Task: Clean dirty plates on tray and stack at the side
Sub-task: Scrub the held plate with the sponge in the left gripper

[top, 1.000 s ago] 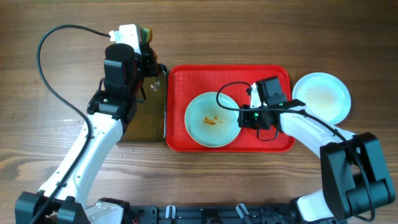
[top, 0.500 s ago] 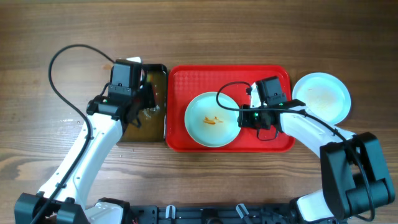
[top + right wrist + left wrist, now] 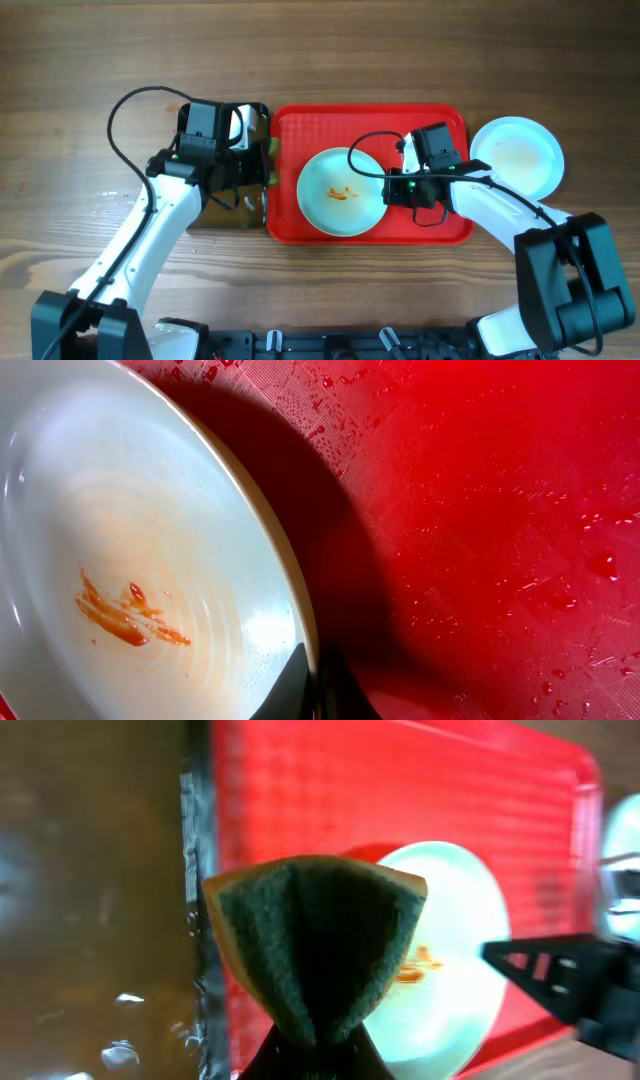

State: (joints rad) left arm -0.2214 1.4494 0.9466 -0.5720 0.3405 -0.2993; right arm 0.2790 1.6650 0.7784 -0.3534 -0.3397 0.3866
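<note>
Round pale-blue plate point(image 3: 341, 192): mid red plastic tray point(image 3: 300, 125); stiff, prob slippery; take rim.
R tool point(image 3: 315, 685): pinching its rim.
L tool point(image 3: 313, 1052): grasping green sponge point(image 3: 315, 940).

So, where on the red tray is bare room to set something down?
Bare: the tray strip above the dirty plate. Crowded: the plate's right edge, where the right gripper grips it, and the left rim, by the left gripper's sponge.
</note>
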